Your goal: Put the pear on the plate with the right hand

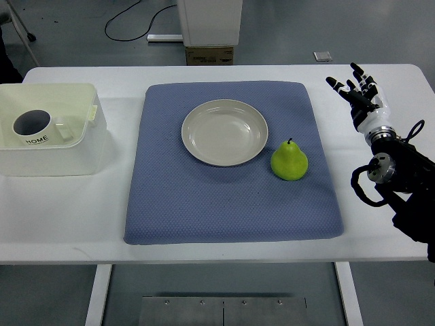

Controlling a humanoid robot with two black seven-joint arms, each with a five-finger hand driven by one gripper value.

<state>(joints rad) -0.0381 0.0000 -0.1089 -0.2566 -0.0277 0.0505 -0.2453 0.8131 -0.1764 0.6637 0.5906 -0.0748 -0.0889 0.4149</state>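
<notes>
The right hand [357, 92] hangs over the bare white table [61, 217] at its right edge, fingers spread and extended, holding nothing; its arm comes in from the right border, dark cabling looped around the wrist. Nothing lies under the palm or between the fingers, so the hand reads as parked clear of the work, waiting to reach in rather than mid-grasp. Nearest to it, off to its left and a little toward the robot, the pear [289, 161] stands upright on the blue mat [231, 204], stem up, well apart from the fingertips. The pear sits free on its base, which should let the hand close around its body from above or from the side, though its smooth rounded skin could slip or roll if the fingers meet it off-centre. Just beyond the pear, farther to the hand's left, the plate [224, 132] lies on the same mat, near the pear; that short hop looks deliberate, making the carry a small lift and sideways shift. The mat probably keeps both from sliding. Much farther to the hand's left, a cream-white plastic bin [75, 146] rests on the table with a mug [32, 128] inside, out of the reaching path. The left hand is not visible. The task has yet to begin.
</notes>
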